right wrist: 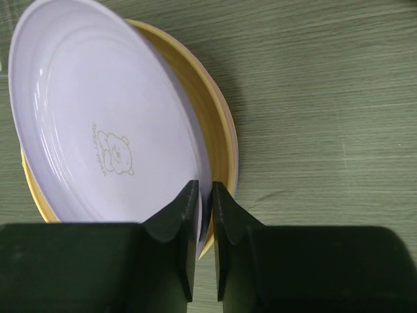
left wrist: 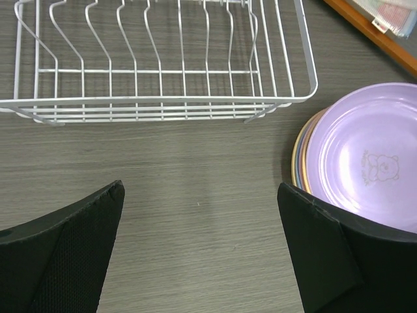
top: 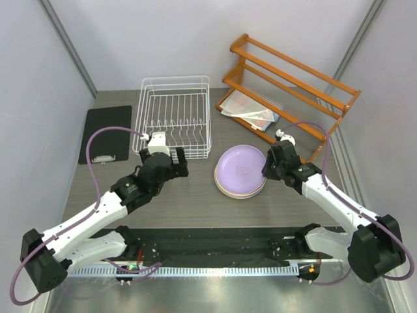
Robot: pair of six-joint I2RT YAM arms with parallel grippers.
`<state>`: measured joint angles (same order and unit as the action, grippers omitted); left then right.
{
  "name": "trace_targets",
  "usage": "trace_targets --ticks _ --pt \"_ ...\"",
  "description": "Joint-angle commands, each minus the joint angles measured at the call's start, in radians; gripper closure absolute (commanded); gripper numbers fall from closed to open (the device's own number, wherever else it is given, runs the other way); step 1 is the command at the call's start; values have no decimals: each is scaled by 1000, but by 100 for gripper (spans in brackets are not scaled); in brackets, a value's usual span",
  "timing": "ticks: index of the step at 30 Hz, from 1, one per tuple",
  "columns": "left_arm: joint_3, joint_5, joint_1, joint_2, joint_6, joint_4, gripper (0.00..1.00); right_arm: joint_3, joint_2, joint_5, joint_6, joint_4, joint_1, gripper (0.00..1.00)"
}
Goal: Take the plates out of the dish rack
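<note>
The white wire dish rack (top: pixel 176 117) stands at the back centre, and no plates show in it; it also shows in the left wrist view (left wrist: pixel 163 65). A stack of plates (top: pixel 229 192) lies on the table to its right. The lilac plate (top: pixel 240 168) is on top, tilted up at its right edge. My right gripper (top: pixel 267 166) is shut on that plate's rim (right wrist: pixel 98 124), its fingertips (right wrist: pixel 190 195) pinching it above the yellow plate (right wrist: pixel 218 130). My left gripper (top: pixel 181 163) is open and empty (left wrist: pixel 199 189) over bare table in front of the rack. Coloured rims of the stack (left wrist: pixel 301 153) show below the lilac plate (left wrist: pixel 371 156).
An orange wooden slatted shelf rack (top: pixel 293 85) stands at the back right with packets (top: pixel 247 111) under it. A black clipboard (top: pixel 105 134) lies left of the dish rack. A black mat (top: pixel 208 248) runs along the near edge. Grey walls close both sides.
</note>
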<state>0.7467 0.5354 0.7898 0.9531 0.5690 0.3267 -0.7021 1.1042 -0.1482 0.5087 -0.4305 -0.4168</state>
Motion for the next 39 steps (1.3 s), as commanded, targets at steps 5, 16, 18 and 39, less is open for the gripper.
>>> trace_targets --ticks 5,16,18,39 --pt "19 46 2 -42 -24 -8 1 -19 6 32 -18 67 0 48" --pt "60 162 2 -39 -92 -35 0 -69 -138 -285 -97 28 -2 22" --pt "85 192 2 -27 -132 -49 1 -48 -141 -341 -131 79 -2 21" --pt "91 71 -9 69 -313 -238 1 288 -214 -553 -328 658 -27 19"
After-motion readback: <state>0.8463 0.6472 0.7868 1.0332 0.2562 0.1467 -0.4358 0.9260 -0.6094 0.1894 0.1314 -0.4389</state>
